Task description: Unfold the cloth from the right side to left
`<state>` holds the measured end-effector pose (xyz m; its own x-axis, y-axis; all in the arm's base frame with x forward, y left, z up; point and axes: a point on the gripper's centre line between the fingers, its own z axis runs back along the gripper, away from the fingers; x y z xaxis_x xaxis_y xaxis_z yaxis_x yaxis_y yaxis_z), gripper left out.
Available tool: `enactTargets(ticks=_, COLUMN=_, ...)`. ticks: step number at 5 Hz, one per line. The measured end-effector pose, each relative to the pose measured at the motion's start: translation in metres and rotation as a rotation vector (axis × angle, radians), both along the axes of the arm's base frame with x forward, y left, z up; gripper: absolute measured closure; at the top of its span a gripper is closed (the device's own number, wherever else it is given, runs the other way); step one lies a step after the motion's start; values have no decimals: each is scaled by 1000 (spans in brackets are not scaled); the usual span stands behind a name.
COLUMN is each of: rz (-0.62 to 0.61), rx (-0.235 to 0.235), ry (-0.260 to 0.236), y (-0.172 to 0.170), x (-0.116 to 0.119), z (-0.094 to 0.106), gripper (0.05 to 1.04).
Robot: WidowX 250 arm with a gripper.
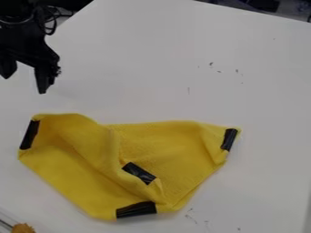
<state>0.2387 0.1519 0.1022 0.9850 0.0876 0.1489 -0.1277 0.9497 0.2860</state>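
On white table (pixel 146 59), yellow cloth (pixel 173 150) nearer camera than spread-open jaws (pixel 24 85), apart.

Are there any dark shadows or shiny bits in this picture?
In the camera view, soft shading lies in the folds of the yellow cloth; the middle tape strip has a faint shine; the white tabletop is bright, without strong glare; the black gripper looks very dark.
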Motion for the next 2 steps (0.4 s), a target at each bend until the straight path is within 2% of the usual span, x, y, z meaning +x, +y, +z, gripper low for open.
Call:
enactTargets(ticks=1, rz=-48, rx=-52, ry=-75, y=-42, x=7, z=1, gripper=84)
enactTargets(ticks=2, rz=-57, rx=-112, ry=-99, y=-60, x=15, z=-6, gripper=84)
